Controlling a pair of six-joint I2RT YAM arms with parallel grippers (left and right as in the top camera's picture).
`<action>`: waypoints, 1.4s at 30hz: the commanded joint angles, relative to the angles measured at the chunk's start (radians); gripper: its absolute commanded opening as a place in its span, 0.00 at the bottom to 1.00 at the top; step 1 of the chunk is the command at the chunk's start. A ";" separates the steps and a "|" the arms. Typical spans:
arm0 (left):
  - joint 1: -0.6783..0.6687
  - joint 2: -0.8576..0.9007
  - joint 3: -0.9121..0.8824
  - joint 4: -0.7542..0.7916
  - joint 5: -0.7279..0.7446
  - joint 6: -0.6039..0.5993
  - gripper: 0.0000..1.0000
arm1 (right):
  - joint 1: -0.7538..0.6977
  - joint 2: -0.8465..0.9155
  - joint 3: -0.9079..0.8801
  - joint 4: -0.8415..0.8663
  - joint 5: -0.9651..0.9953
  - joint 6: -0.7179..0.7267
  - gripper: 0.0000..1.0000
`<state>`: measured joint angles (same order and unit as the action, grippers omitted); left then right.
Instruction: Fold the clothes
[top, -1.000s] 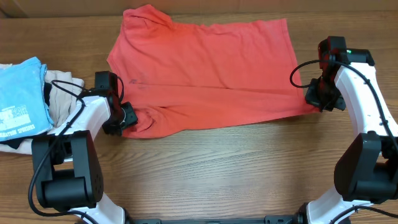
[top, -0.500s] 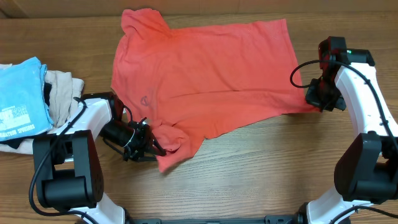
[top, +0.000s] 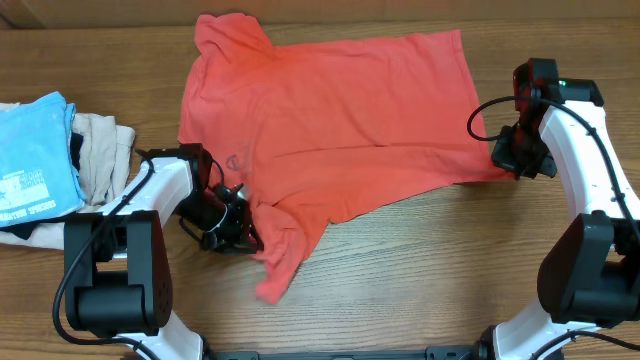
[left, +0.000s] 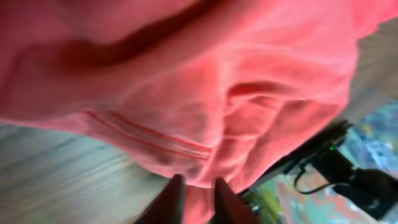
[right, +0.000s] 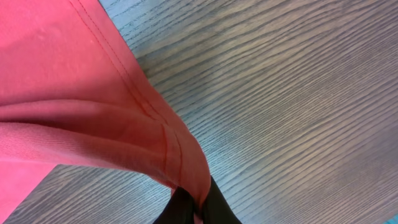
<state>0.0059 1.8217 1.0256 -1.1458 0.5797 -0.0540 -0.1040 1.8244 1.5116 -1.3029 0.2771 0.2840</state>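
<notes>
The coral-red T-shirt (top: 330, 120) lies spread across the middle of the wooden table. Its lower-left part is bunched and raised, and a flap (top: 278, 262) trails toward the front edge. My left gripper (top: 236, 226) is at that bunch. In the left wrist view it (left: 199, 194) is closing on a fold of the red cloth (left: 249, 106), which fills most of the picture. My right gripper (top: 508, 160) is at the shirt's right hem corner, and in the right wrist view it (right: 200, 208) is shut on the stitched hem (right: 155, 134).
A light blue printed tee (top: 35, 150) lies on a beige garment (top: 100, 145) in a pile at the table's left edge. Bare wood (top: 430, 270) runs along the front between the two arm bases.
My left gripper has dragged the shirt's lower-left corner to the right and toward the front, then lifted it. The loose flap now hangs lower. The right arm has not moved.
</notes>
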 joint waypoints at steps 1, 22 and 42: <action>-0.004 0.003 -0.003 -0.035 0.002 -0.047 0.04 | -0.005 -0.016 0.000 0.002 0.010 0.001 0.04; -0.081 0.003 -0.071 0.243 -0.347 -0.327 0.31 | -0.005 -0.016 0.000 0.005 0.010 0.001 0.04; 0.119 0.003 0.063 0.528 -0.576 -0.424 0.20 | -0.005 -0.016 0.000 0.005 -0.003 0.001 0.04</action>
<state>0.1131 1.8027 1.0309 -0.6159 0.0952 -0.4770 -0.1040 1.8244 1.5116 -1.3018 0.2745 0.2840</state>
